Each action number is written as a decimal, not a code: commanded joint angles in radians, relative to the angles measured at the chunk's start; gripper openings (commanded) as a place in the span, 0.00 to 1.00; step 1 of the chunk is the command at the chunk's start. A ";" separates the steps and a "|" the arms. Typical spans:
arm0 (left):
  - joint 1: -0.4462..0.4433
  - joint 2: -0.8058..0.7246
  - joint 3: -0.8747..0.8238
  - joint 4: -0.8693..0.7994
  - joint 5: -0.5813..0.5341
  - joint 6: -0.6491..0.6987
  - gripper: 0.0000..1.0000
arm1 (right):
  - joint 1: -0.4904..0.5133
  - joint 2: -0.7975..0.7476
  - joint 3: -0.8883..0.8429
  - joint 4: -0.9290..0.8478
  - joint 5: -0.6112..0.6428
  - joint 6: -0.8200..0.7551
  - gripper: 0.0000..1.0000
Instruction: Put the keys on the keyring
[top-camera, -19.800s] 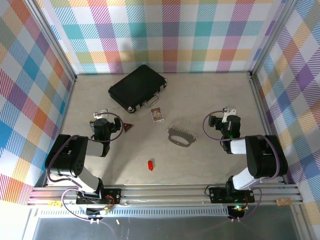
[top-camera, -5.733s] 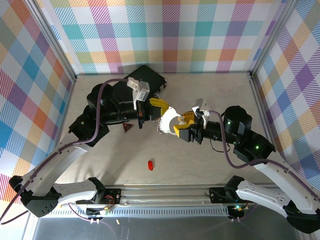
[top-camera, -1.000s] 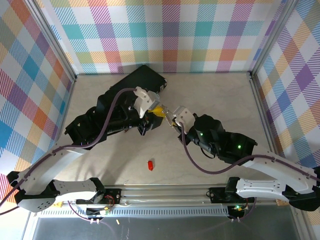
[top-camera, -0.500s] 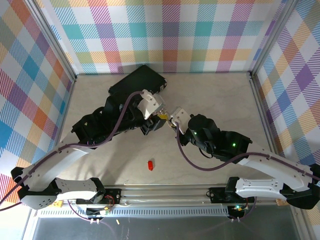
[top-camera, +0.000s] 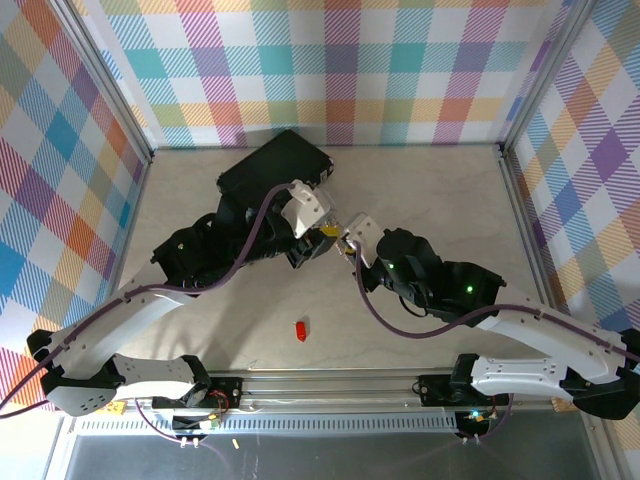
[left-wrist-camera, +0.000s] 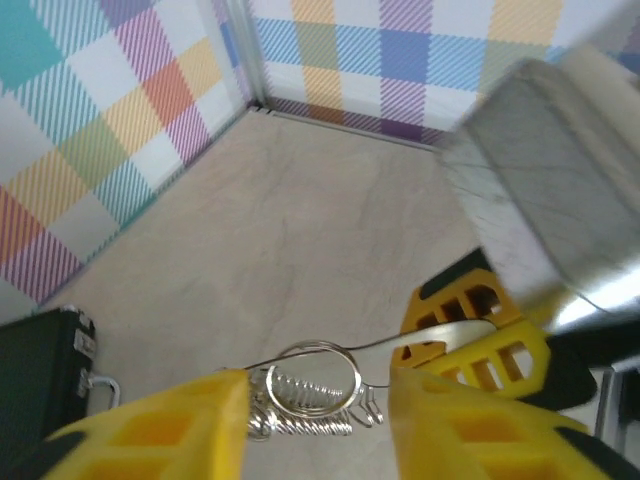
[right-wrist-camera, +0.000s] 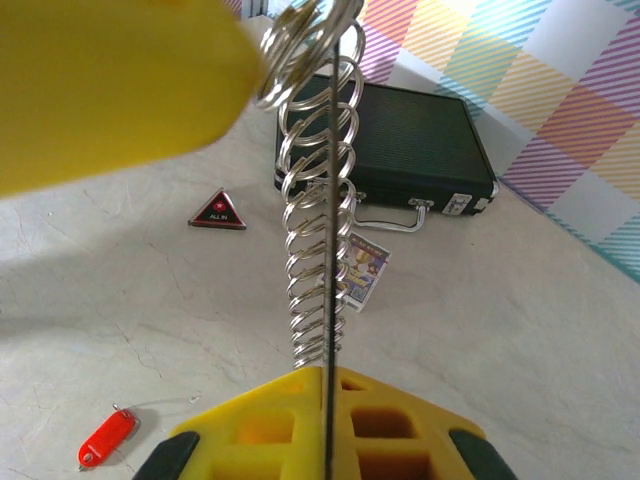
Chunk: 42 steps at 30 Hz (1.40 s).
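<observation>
silver wire keyring (right-wrist-camera: 318, 250), looks light and springy, is clamped in the right gripper (right-wrist-camera: 328, 395). left gripper (left-wrist-camera: 315, 400) gapes around its end ring. tiny bright red oblong key (top-camera: 300, 329) lies on the table (top-camera: 430, 200), probably slippy, so pinch its flat sides.

Red keys (right-wrist-camera: 106, 437), silver keyring (right-wrist-camera: 318, 250), black case (right-wrist-camera: 400, 140), pastel plaid walls (top-camera: 350, 70).

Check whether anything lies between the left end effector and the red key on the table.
Nothing visible does. The key lies alone on bare table, nearer the arm bases than the left end effector, which hangs open beside the keyring gripped by the right end effector.
</observation>
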 joint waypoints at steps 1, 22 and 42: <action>-0.007 -0.051 -0.037 0.044 0.084 0.043 0.50 | -0.012 -0.008 0.059 -0.008 -0.037 0.039 0.00; -0.139 -0.087 -0.161 0.291 -0.244 0.326 0.26 | -0.053 0.067 0.175 -0.095 -0.192 0.179 0.00; -0.159 -0.142 -0.179 0.207 -0.302 0.315 0.36 | -0.068 0.033 0.148 -0.097 -0.184 0.176 0.00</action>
